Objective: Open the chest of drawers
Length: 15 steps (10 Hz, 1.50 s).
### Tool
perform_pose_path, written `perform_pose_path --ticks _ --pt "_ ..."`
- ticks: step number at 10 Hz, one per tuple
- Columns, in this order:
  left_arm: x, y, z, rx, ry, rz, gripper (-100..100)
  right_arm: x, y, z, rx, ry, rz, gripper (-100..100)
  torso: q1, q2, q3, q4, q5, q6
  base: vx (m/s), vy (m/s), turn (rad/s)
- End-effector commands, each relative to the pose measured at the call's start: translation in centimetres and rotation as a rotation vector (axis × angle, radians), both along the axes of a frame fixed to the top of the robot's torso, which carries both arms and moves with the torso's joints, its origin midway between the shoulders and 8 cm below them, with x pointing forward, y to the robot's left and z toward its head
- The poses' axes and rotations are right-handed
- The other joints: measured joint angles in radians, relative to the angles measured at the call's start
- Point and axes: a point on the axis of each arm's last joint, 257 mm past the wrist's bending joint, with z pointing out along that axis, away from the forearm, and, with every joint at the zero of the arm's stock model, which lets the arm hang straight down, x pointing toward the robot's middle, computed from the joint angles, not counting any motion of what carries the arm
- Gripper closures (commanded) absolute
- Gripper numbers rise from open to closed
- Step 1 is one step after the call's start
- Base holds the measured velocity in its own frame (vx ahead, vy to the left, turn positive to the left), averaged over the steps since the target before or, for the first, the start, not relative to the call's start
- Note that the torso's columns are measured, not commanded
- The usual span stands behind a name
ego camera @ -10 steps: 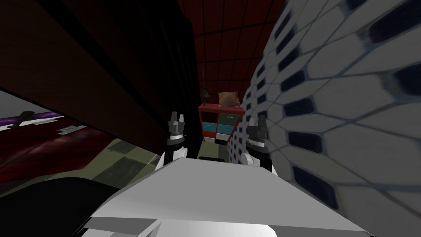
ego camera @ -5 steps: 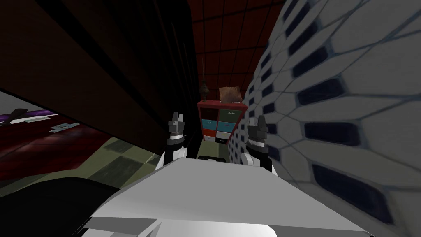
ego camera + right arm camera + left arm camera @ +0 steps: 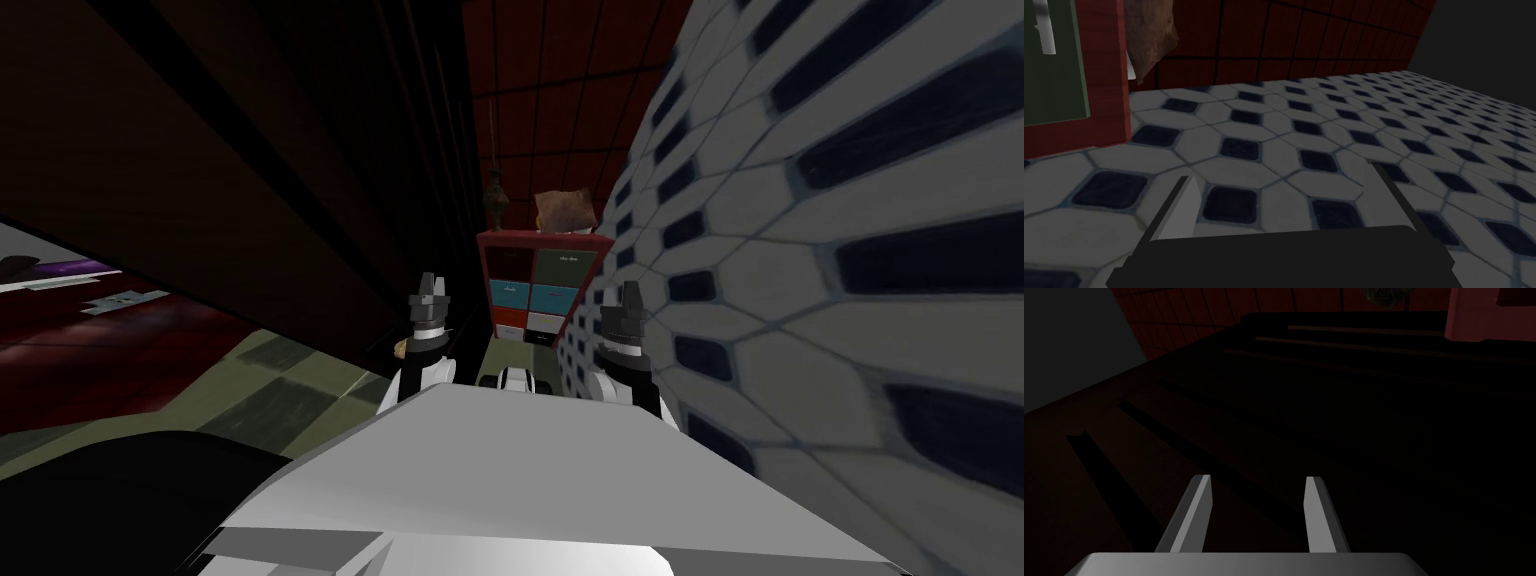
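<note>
The chest of drawers point(image 3: 540, 285) stands ahead at the end of a narrow passage, a red frame with teal, dark green, orange and white drawer fronts, all closed. My left gripper point(image 3: 430, 280) and right gripper point(image 3: 624, 290) are held up in front of me, well short of it. In the left wrist view the left gripper point(image 3: 1258, 480) is open and empty, facing dark furniture, with a corner of the chest point(image 3: 1489, 313) beyond. The right gripper point(image 3: 1283, 174) is open wider and empty, with the chest's red side point(image 3: 1099, 75) past its fingers.
A tall dark cabinet point(image 3: 250, 170) runs close along my left. A wall of white and dark blue tiles point(image 3: 820, 250) runs close along my right. On the chest sit a brown bag point(image 3: 566, 210) and a thin dark ornament point(image 3: 495, 200). Olive floor point(image 3: 290, 390) lies below.
I have moved forward along the passage; the chest looks a little larger and nearer. Both arms keep their pose in front of me.
</note>
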Motion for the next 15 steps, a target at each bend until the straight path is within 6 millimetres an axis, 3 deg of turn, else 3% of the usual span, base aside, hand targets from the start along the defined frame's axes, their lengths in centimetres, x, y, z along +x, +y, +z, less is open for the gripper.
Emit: perform_pose_path --ticks 1,12,14,15 --pt "0.0 0.0 0.0 0.0 0.0 0.0 0 1.1 0.4 -1.6 -0.101 0.036 -0.032 -100 0.0 0.002 -0.005 0.003 0.0 0.0 0.013 0.07 -0.023" --pt "-0.1 0.2 -0.4 0.0 0.012 0.007 0 5.1 0.1 -7.2 -0.401 0.14 -0.214 -100 -0.002 -0.001 -0.009 0.003 -0.001 0.001 0.018 0.066 -0.02" --pt "-0.1 0.2 -0.4 0.0 0.012 0.007 0 5.1 0.1 -7.2 -0.43 0.138 -0.24 -100 -0.002 0.005 -0.005 0.004 0.0 0.0 0.021 0.053 -0.005" --pt "0.0 0.2 -0.4 0.0 0.012 0.007 0 5.8 -0.1 -8.3 -0.473 0.157 -0.265 -100 -0.004 0.006 -0.004 0.005 -0.001 0.0 0.015 0.057 -0.028"
